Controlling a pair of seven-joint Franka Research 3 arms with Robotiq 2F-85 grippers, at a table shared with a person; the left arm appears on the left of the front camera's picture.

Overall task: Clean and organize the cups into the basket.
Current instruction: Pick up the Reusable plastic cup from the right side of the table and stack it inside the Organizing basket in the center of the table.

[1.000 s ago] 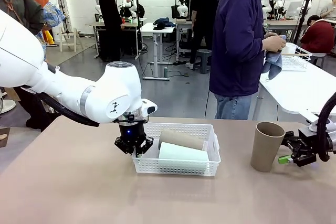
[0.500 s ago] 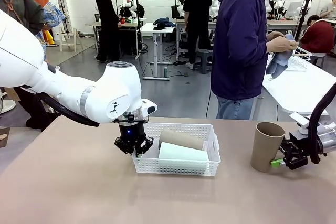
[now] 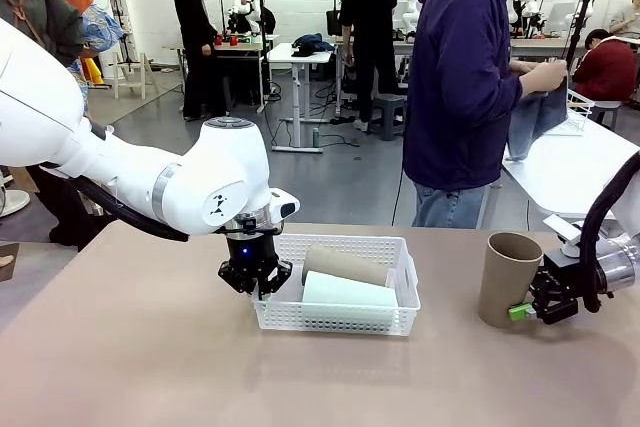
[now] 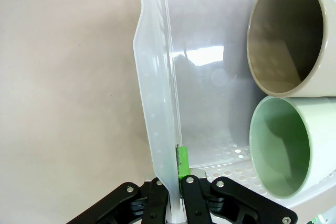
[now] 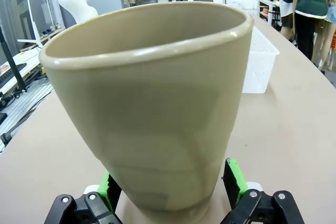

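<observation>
1. Pinching the short left end wall of the basket (image 3: 340, 320), the left hand (image 3: 255, 275) has its fingers pressed together on the thin plastic. One green pad (image 4: 181, 162) lies flat against the inside of the wall, and the other finger is outside it.
2. The basket sits on the tan surface (image 3: 130, 347), near the middle.
3. Two cups lie on their sides in the basket, touching each other, with their open mouths toward the left hand. The lying tan cup (image 3: 345, 264) is on the far side and the mint cup (image 3: 350, 292) is on the near side.
4. An upright tan cup (image 3: 507, 279) stands on the surface, well to the right of the basket.
5. The right hand (image 3: 522, 311) is low at that cup's foot. It is spread, with one finger on each side of the base. One pad (image 5: 234, 178) sits just clear of the cup's side.
6. A person (image 3: 455, 87) in a dark blue jacket stands beyond the far edge, holding a cloth.
</observation>
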